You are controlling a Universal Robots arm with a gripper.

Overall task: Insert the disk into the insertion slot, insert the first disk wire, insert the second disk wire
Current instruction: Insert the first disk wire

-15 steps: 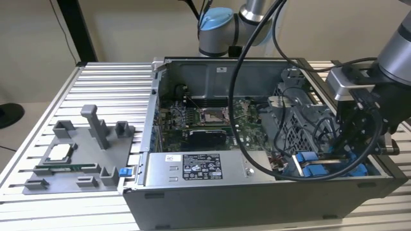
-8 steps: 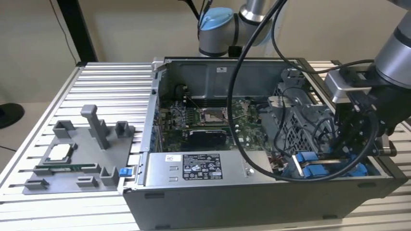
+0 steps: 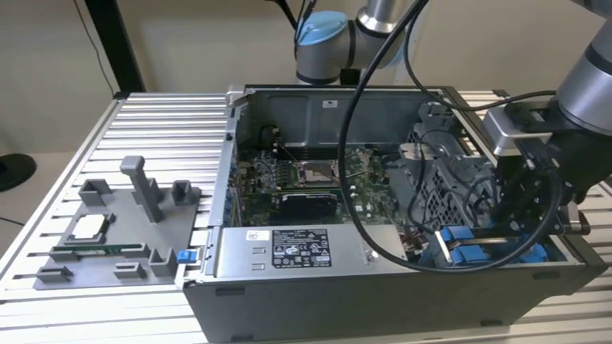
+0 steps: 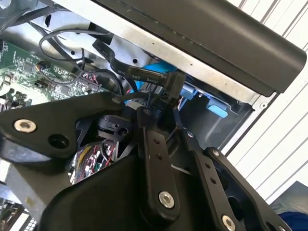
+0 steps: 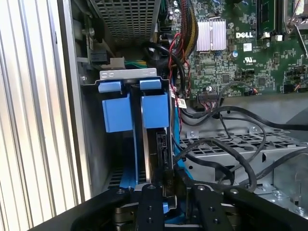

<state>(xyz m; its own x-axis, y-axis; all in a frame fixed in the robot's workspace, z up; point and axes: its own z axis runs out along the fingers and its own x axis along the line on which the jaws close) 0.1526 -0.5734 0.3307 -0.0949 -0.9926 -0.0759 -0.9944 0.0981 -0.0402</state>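
The disk (image 5: 155, 109) stands edge-on in the insertion slot (image 5: 117, 113), with its blue carrier between the blue rails and grey perforated walls. In the exterior view the slot (image 3: 466, 244) lies at the front corner of the open computer case, on the exterior view's right. My gripper (image 5: 173, 190) reaches down into that bay (image 3: 512, 229). It is shut on the black plug of a disk wire (image 5: 167, 175), held against the disk's dark connector edge. In the second wrist view the gripper (image 4: 161, 115) sits just below a flat black cable and its plug (image 4: 175, 83).
Loose black cables (image 5: 226, 144) loop over the perforated cage beside the bay. The motherboard (image 3: 306, 175) fills the case floor, and the grey labelled power-supply box (image 3: 287, 251) lies along the front. A grey fixture plate (image 3: 115, 229) with parts sits on the ribbed table at the exterior view's left.
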